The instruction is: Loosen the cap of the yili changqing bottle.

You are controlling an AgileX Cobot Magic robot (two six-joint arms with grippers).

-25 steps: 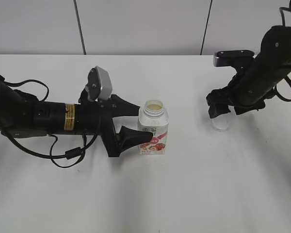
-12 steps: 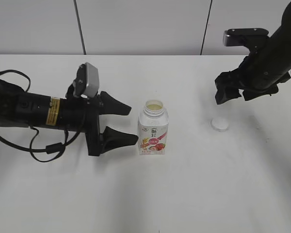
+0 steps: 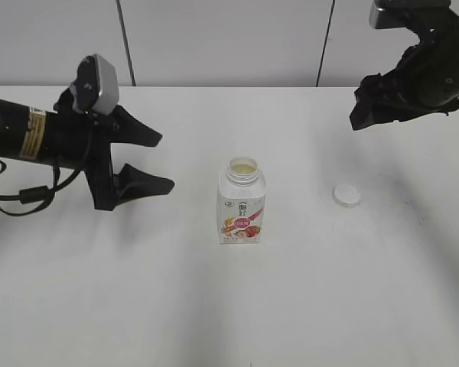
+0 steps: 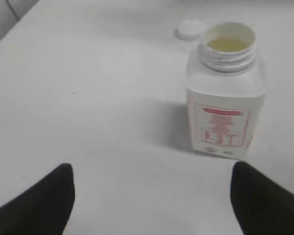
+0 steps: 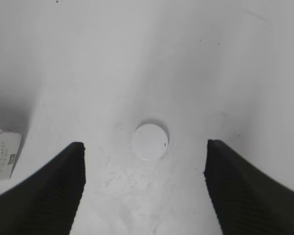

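Note:
The yili changqing bottle stands upright at the table's middle, its neck open with pale liquid inside; it also shows in the left wrist view. The white cap lies flat on the table to the bottle's right, apart from it, and shows in the right wrist view and the left wrist view. My left gripper is open and empty, well left of the bottle. My right gripper is open and empty, raised above and behind the cap.
A white table carries everything. A grey panelled wall runs behind its far edge. The left arm's cable hangs over the table at the left.
My left gripper has drawn back to the left, away from the bottle. My right gripper has let go of the cap on the table and risen up and to the right.

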